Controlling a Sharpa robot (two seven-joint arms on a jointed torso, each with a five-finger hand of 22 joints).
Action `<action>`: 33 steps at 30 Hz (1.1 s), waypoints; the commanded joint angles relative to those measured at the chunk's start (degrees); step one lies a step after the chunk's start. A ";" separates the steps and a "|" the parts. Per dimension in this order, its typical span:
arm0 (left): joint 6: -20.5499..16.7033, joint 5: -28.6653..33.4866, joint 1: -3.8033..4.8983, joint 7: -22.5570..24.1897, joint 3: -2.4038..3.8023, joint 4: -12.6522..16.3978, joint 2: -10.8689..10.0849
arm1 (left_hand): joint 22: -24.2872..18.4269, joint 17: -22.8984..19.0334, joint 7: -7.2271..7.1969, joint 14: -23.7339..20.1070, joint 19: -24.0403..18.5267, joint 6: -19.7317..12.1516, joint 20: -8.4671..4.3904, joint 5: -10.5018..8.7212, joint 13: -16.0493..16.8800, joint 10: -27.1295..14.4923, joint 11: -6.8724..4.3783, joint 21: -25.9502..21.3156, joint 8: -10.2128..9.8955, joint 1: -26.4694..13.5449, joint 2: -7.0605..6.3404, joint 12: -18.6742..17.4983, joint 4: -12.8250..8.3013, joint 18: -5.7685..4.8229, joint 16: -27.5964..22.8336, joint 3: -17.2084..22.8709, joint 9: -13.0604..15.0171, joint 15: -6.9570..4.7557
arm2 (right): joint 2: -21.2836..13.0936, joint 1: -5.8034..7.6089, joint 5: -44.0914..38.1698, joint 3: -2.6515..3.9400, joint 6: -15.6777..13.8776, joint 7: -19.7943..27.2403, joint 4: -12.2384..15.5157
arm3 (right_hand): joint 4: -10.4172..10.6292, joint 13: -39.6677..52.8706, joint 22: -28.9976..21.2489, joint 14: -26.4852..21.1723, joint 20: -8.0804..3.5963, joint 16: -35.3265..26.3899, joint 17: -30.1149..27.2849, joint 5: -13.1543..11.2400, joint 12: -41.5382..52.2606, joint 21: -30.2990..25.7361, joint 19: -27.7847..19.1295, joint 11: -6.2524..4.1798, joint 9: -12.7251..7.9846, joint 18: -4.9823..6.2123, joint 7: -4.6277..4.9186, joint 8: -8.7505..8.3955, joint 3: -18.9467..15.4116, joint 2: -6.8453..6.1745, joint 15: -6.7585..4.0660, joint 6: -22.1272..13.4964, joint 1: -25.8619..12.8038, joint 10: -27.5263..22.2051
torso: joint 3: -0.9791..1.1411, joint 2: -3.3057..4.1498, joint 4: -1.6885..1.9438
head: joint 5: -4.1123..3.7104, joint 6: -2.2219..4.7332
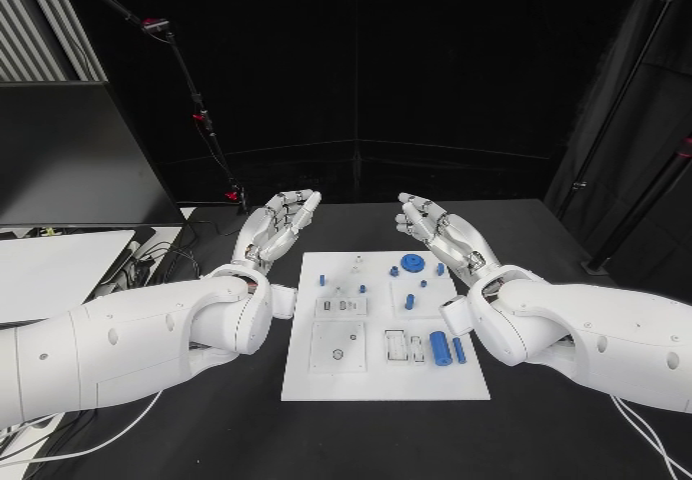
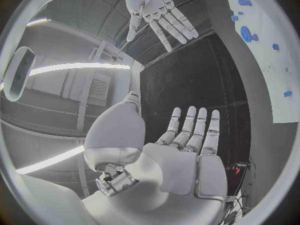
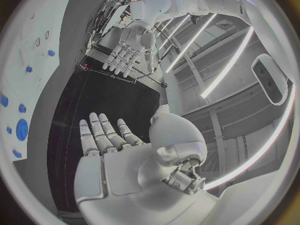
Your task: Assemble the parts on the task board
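Even overhead light, fisheye-warped wrist views

head camera looking down, wrist fisheyes behind palms

White arms, silver hands

Two bulky, glossy white arms enter the head view from lower left (image 1: 130,345) and lower right (image 1: 591,325), each built of rounded shells with a ball-like wrist segment. Small round recesses dot the shells. A thin white cable (image 1: 87,435) trails under the left arm at lower left. The left hand (image 1: 277,228) and right hand (image 1: 440,232) are silver-grey, with slim segmented fingers showing dark mechanical gaps.
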 commanded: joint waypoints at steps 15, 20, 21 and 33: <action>2.86 -0.61 0.26 18.42 0.07 1.03 -0.33 | 1.55 0.05 9.23 1.48 2.54 3.39 0.51 1.96 -0.04 2.80 0.19 2.25 0.59 2.06 1.96 0.81 -0.14 1.38 0.83 0.73 -0.05 0.15 | -2.05 0.22 -3.04 0.11 4.63 -2.18 -0.69 | -0.06 -0.22 6.23 15.46 -0.24 4.79 -0.03 0.48 8.47 9.71 19.96 -0.52 -1.04 2.41 9.70 3.53 0.85 1.38 -2.00 0.24 4.33 11.38 | 0.22 2.63 0.18 | 0.28 -0.58; 3.41 -0.61 0.33 17.79 0.07 1.41 -0.47 | 1.36 0.01 9.21 1.85 2.38 3.80 0.45 2.35 -0.05 3.16 0.15 2.22 0.50 2.18 2.21 0.76 -0.13 1.43 0.78 0.69 -0.08 0.11 | -2.98 0.77 -3.75 0.15 6.95 -2.75 -1.10 | -0.07 -0.25 7.10 21.78 -0.65 4.36 -0.05 0.55 8.18 12.19 25.47 -0.80 -1.64 3.06 9.60 4.36 1.07 1.75 -2.95 -0.10 5.04 11.61 | 0.30 3.65 0.39 | -0.05 -0.51; 3.51 -0.61 0.34 17.66 0.07 1.48 -0.54 | 1.35 0.00 9.21 1.86 2.37 3.82 0.44 2.37 -0.05 3.19 0.14 2.22 0.50 2.17 2.23 0.76 -0.13 1.43 0.77 0.68 -0.08 0.10 | -3.17 1.09 -3.96 0.16 7.89 -2.77 -1.36 | -0.09 -0.24 7.10 23.09 -0.74 4.03 -0.05 0.45 8.26 12.47 26.22 -0.94 -1.79 3.17 9.60 4.54 1.16 1.82 -3.17 -0.18 5.29 12.03 | 0.30 4.06 0.40 | 0.03 -0.48; 4.08 -0.61 0.35 17.10 0.07 1.47 -0.43 | 1.39 -0.04 9.20 2.04 2.39 4.30 0.51 1.55 -0.08 3.60 0.11 2.36 0.25 1.50 2.85 0.59 -0.14 1.33 0.54 0.43 -0.12 0.08 | -4.14 4.12 -6.80 0.24 10.92 -4.55 -2.81 | -0.07 -0.23 7.84 36.93 -1.53 3.05 0.74 0.70 7.96 16.25 34.20 -2.85 -2.53 5.28 9.24 6.79 1.35 2.13 -5.89 -0.41 6.87 15.14 | 0.35 5.94 1.02 | -1.11 -0.18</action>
